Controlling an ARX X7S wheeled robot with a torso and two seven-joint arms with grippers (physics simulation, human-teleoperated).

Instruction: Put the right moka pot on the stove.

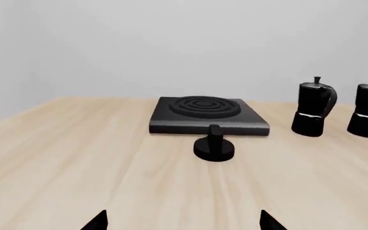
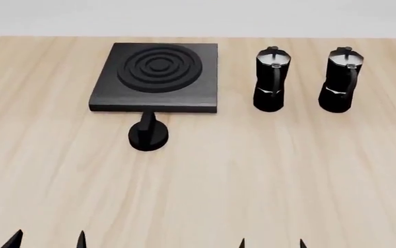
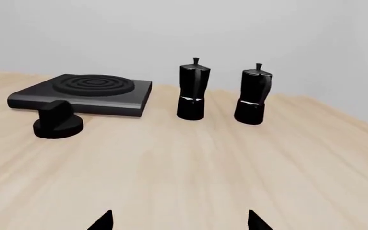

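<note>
The right moka pot [image 2: 339, 80] is seen standing upright on the worktop [image 2: 267, 170], its long axis vertical, lid knob uppermost, with the handle turned toward the robot in the head view. It is set just beside the other moka pot [image 2: 270, 79], which stands between it and the stove [image 2: 158, 77]. A black knob [image 2: 147, 134] lies at the stove's near edge. Nothing has been grasped, so the approach is judged not yet begun. The right tool [image 2: 272, 244] is held spread and empty at the near edge, well apart from the pot; the left tool [image 2: 46, 242] is likewise spread. A forward reach past the neighbouring pot would be called for.
</note>
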